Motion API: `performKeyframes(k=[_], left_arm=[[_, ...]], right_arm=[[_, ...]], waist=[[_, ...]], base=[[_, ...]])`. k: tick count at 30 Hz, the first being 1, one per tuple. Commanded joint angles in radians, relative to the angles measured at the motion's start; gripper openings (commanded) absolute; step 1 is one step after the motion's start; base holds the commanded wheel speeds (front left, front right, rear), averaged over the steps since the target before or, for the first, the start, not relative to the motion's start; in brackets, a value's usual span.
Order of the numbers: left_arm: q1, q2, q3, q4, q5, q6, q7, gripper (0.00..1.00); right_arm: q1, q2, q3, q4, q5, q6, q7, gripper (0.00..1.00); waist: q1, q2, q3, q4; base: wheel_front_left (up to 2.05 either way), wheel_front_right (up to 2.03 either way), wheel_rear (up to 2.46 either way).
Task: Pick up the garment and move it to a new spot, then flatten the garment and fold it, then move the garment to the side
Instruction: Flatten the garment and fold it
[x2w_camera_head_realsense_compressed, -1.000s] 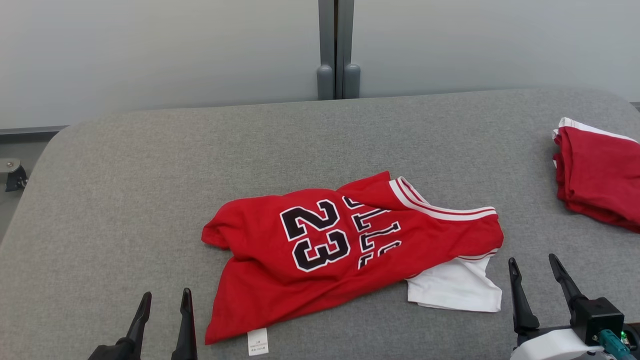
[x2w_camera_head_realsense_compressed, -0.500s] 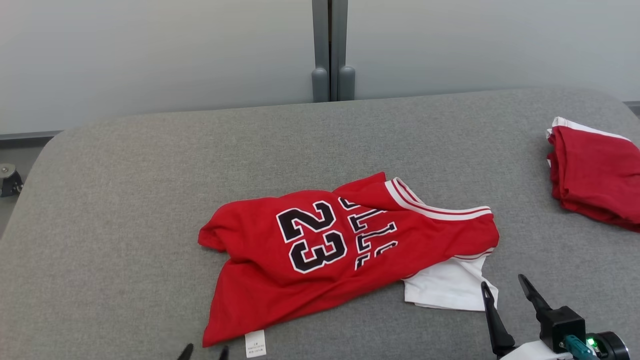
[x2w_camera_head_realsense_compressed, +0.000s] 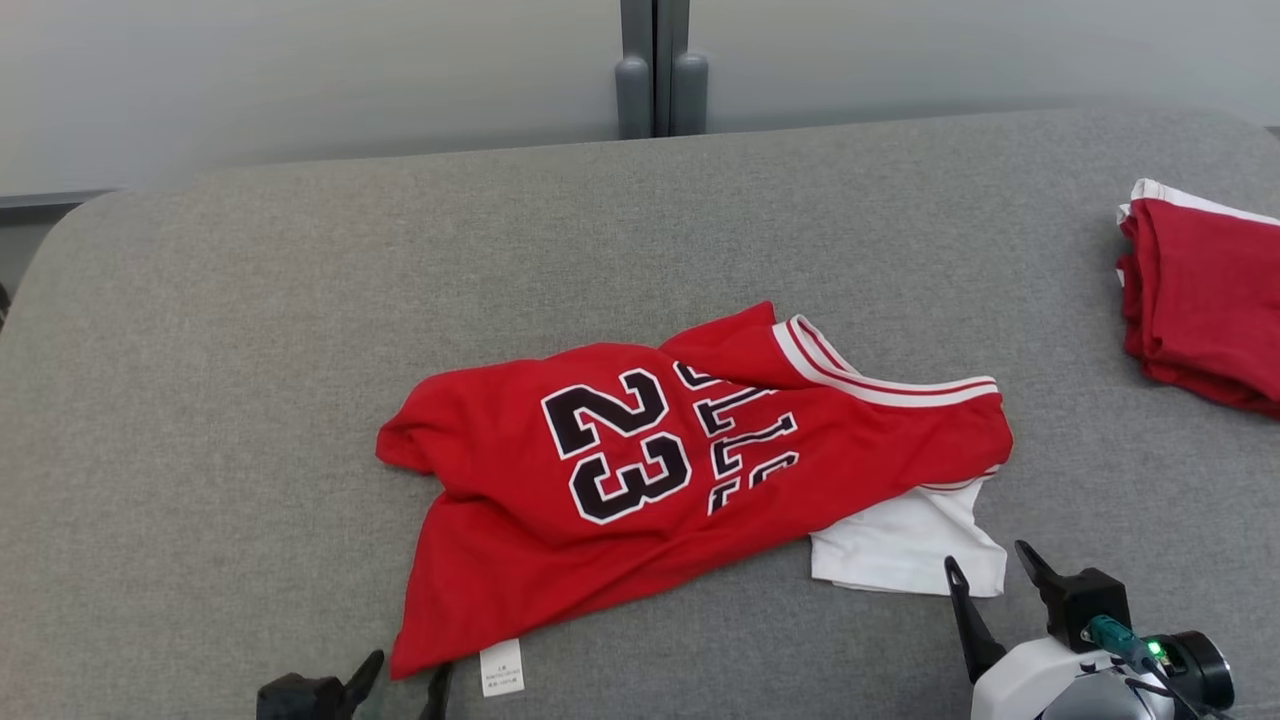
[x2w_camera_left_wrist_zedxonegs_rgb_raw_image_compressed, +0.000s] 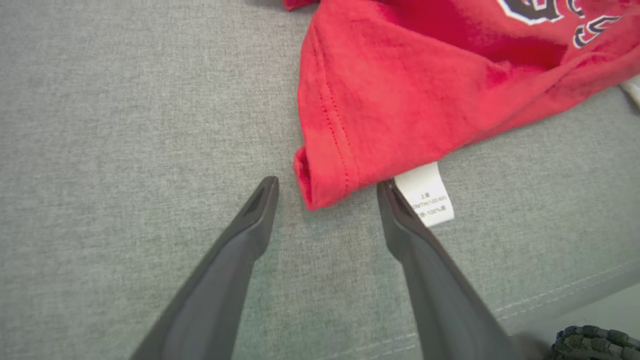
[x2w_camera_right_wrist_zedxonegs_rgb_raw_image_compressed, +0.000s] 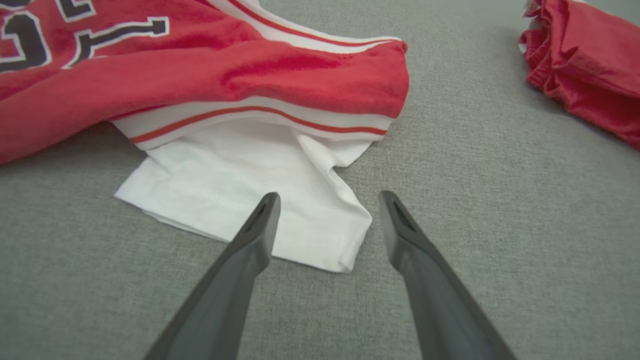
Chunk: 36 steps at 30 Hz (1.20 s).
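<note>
Grey cloth covers the table (x2w_camera_head_realsense_compressed: 250, 350), and plenty of it shows on your left for a new spot. At the near left, your left gripper (x2w_camera_left_wrist_zedxonegs_rgb_raw_image_compressed: 327, 185) stands with its jaws wide and holds nothing. The near left corner of the red shirt (x2w_camera_head_realsense_compressed: 640, 470) sits between its fingertips, just beside the white label (x2w_camera_head_realsense_compressed: 501, 667).

The shirt lies crumpled in the middle of the table, number side up, with a fold across the lettering. I judge the pick-up is only being lined up. Moving, flattening, folding and setting aside are all left to do.

Right of the number, a white sleeve (x2w_camera_head_realsense_compressed: 900, 550) pokes out from under the striped trim. Your right gripper (x2w_camera_right_wrist_zedxonegs_rgb_raw_image_compressed: 330, 196) hovers at the sleeve's near edge, jaws wide and empty.

At the far right, a pile of red clothes (x2w_camera_head_realsense_compressed: 1200, 320) sits well apart from the shirt. Watch it when you choose the side.
</note>
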Motion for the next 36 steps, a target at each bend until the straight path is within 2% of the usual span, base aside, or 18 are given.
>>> performKeyframes(k=[1,12,14,16,17,18,20,21,22,26,29,32,36], left_arm=[[-0.03,-0.001,-0.004,0.013,-0.009,0.001,-0.015,1.0],[-0.129,0.008,-0.071,0.115,-0.044,0.001,-0.076,1.0],[-0.138,0.01,-0.084,0.128,-0.055,0.001,-0.084,0.95],[-0.145,0.013,-0.099,0.139,-0.066,0.001,-0.09,0.78],[-0.147,0.014,-0.106,0.142,-0.07,0.001,-0.091,0.75],[-0.15,0.014,-0.117,0.144,-0.077,0.001,-0.094,0.65],[-0.156,0.018,-0.142,0.143,-0.092,0.001,-0.096,0.33],[-0.158,0.022,-0.149,0.143,-0.101,0.001,-0.098,0.0],[-0.161,0.028,-0.16,0.142,-0.109,0.001,-0.104,0.0],[-0.157,0.041,-0.195,0.129,-0.169,0.001,-0.079,0.0],[-0.128,0.06,-0.205,0.053,-0.273,0.0,-0.031,0.0],[-0.097,0.1,-0.203,-0.091,-0.397,0.0,0.036,0.0],[-0.055,0.196,-0.188,-0.362,-0.543,0.0,0.15,0.0]], right_arm=[[-0.02,-0.001,0.001,0.007,0.0,-0.002,0.007,1.0],[-0.064,0.009,0.008,0.061,0.017,-0.002,0.081,1.0],[-0.066,0.011,0.007,0.07,0.015,-0.002,0.1,1.0],[-0.061,0.013,0.004,0.08,0.02,-0.002,0.121,1.0],[-0.059,0.013,0.003,0.084,0.018,-0.002,0.129,1.0],[-0.056,0.014,0.001,0.09,0.023,-0.002,0.143,1.0],[-0.054,0.015,0.004,0.097,0.032,-0.002,0.162,1.0],[-0.052,0.016,0.011,0.104,0.047,-0.002,0.174,0.68],[-0.053,0.018,0.016,0.106,0.071,-0.002,0.175,0.0],[-0.064,0.021,0.025,0.086,0.176,-0.002,0.171,0.0],[-0.065,0.022,0.03,0.004,0.317,-0.001,0.173,0.0],[-0.048,0.004,0.021,-0.124,0.464,-0.001,0.212,0.0],[-0.017,-0.04,-0.038,-0.379,0.651,-0.001,0.29,0.0]], waist=[[0.0,0.0,0.029,-0.009],[0.0,0.0,0.086,0.003],[0.0,0.0,0.09,0.005],[0.0,0.0,0.091,0.007],[0.0,0.0,0.091,0.008],[0.0,0.0,0.091,0.009],[0.0,0.0,0.091,0.009],[0.0,0.0,0.089,0.009],[0.0,0.0,0.084,0.009],[0.0,0.0,0.054,0.005],[0.0,0.0,0.021,-0.003],[0.0,0.0,-0.008,-0.008],[0.0,0.0,-0.04,-0.011]], base=[[0.0,0.0,0.0],[0.0,0.0,0.0],[0.0,0.0,0.0],[0.0,0.0,0.0],[0.0,0.0,0.0],[0.0,0.0,0.0],[0.0,0.0,0.0],[0.0,0.0,0.0],[0.0,0.0,0.0],[0.0,0.0,0.0],[0.0,0.0,0.0],[0.0,0.0,0.0],[0.0,0.0,0.0]])
